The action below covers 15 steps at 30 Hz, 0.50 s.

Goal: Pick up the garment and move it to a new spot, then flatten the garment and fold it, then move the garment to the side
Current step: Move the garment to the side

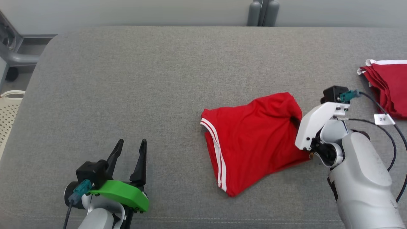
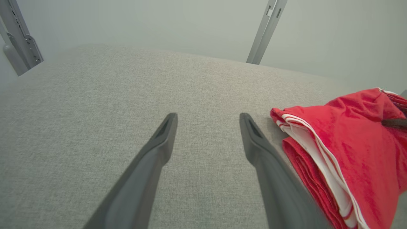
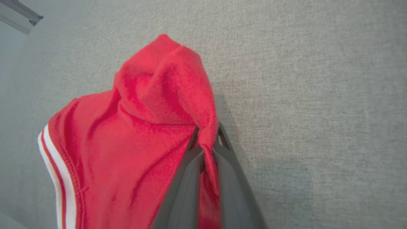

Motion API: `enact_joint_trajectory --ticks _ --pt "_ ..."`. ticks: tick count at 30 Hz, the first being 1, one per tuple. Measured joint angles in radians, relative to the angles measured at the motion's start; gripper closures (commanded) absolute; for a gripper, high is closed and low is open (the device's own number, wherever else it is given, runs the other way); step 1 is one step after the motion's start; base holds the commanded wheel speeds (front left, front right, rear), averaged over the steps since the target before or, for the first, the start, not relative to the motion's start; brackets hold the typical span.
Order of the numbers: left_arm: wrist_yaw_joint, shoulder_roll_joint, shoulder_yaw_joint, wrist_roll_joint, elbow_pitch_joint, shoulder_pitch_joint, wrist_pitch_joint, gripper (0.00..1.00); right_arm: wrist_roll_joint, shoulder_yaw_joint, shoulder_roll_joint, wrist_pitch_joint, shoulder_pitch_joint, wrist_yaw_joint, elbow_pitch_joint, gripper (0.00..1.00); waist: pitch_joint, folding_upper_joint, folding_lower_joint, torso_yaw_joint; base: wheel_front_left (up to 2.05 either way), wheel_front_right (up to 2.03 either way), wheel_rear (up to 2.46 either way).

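**Garment pinched at its edge, nothing lifted yet**

We see the red garment (image 1: 251, 140) lying bunched on the grey padded table (image 1: 159, 79), right of centre, its white-striped hem turned toward the left arm. The right gripper (image 3: 207, 135) is clenched on a raised fold at the garment's right edge, with cloth squeezed between the two dark fingers. The rest of the cloth rests on the table. The left gripper (image 1: 132, 143) hovers well apart at the lower left, jaws spread and holding nothing. A second red pile (image 1: 388, 86) sits at the far right edge.

We judge that the task is at its very start. The grasp is made, but carrying the garment to a new spot, flattening, folding and setting it aside all remain.
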Motion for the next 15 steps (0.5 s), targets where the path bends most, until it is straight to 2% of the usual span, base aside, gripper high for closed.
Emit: enact_joint_trajectory --ticks 9,15 --pt "0.001 0.001 -0.003 0.035 -0.032 -0.042 -0.003 0.0 -0.139 0.014 -0.001 0.087 -0.162 0.0 -0.079 1.0 0.036 0.0 0.0 -0.085 0.0 0.0 0.0" --pt "-0.003 0.0 -0.019 0.059 -0.059 -0.094 -0.003 0.0 -0.166 0.035 -0.03 0.109 -0.273 0.0 -0.068 1.0 0.074 0.0 0.0 -0.153 0.0 0.0 0.0"
